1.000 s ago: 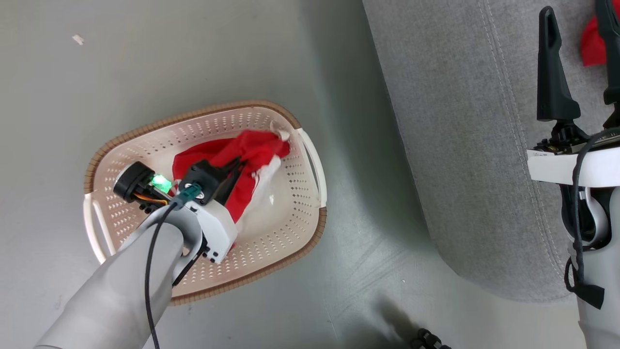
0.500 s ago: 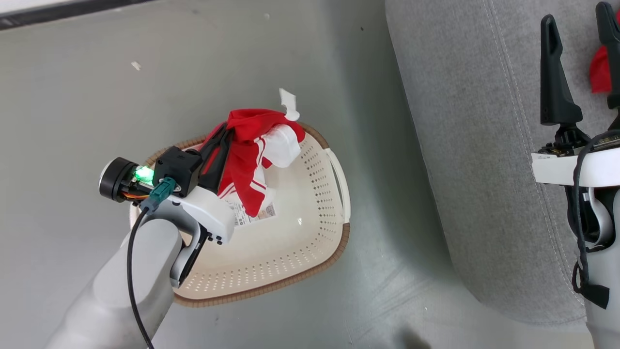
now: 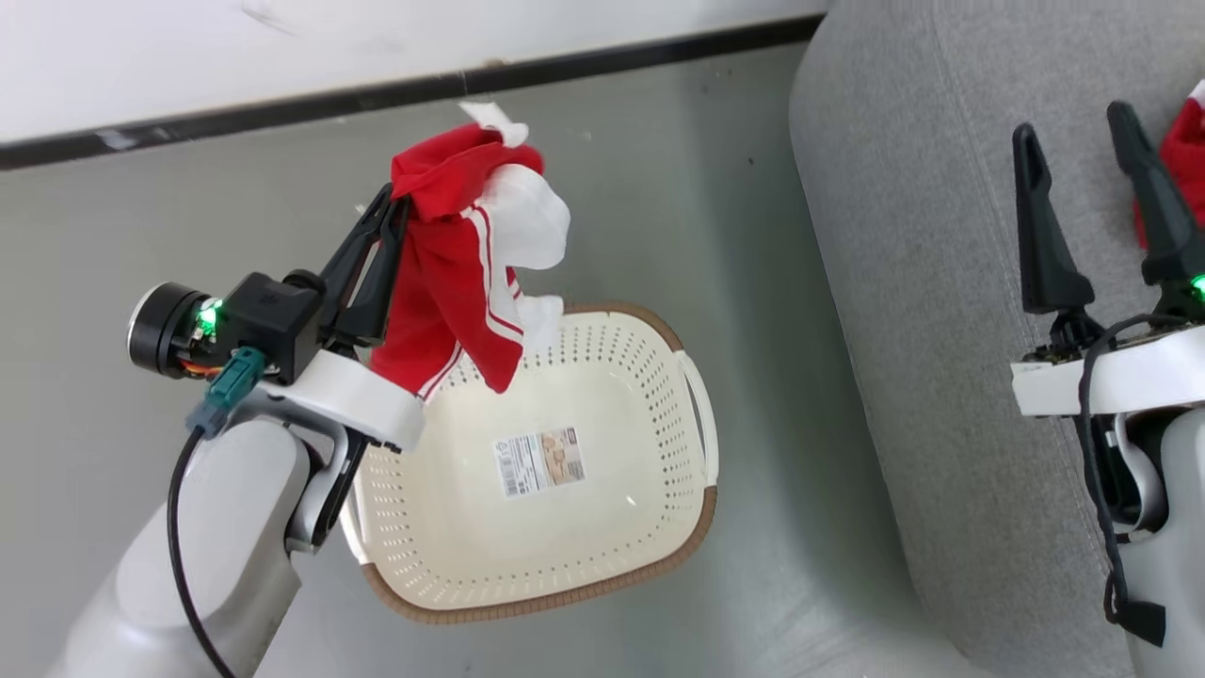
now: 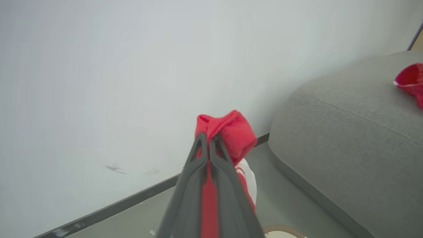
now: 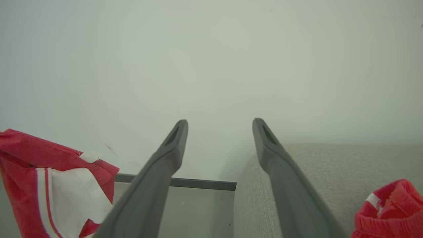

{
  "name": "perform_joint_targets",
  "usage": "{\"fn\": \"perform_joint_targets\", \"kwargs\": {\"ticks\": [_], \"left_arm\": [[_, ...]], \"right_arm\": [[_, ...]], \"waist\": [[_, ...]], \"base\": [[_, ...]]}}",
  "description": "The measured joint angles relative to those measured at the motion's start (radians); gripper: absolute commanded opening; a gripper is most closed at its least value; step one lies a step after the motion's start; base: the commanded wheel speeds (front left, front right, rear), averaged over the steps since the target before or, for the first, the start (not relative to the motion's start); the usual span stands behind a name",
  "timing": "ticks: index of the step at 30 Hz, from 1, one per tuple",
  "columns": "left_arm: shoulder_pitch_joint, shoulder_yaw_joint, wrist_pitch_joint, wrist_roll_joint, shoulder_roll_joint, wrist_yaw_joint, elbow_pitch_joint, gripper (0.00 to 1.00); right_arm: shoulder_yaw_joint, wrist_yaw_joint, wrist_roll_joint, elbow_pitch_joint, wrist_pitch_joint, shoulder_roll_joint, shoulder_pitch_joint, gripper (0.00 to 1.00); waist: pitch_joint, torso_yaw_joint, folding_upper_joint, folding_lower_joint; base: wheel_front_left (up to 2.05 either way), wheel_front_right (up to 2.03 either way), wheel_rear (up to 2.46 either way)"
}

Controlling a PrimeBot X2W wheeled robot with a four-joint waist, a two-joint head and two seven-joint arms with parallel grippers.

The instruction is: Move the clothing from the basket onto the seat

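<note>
My left gripper is shut on a piece of the clothing, red with white trim and thin stripes. It hangs above the far left rim of the cream basket, clear of it. In the left wrist view the closed fingertips pinch the red fabric. Another red garment lies on the grey seat at the right. My right gripper stands open over the seat, nothing between its fingers, with that garment just to its right.
A printed label is stuck to the basket's floor. A white wall with a dark baseboard runs behind the basket. Grey floor separates basket and seat.
My left gripper has risen with the red garment, lifting it out of the basket. The head view has tilted up, bringing the wall into it. The right gripper stayed open.
</note>
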Motion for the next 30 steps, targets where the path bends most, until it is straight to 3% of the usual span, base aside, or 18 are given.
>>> {"fn": "perform_joint_targets", "kwargs": {"ticks": [30], "left_arm": [[0.164, 0.045, 0.02, -0.037, 0.116, -0.009, -0.206, 0.0]], "right_arm": [[0.179, 0.0, 0.005, 0.095, 0.0, -0.041, 0.253, 1.0]], "waist": [[-0.35, 0.082, 0.0, 0.0]], "base": [[0.0, 0.0, 0.0]]}}
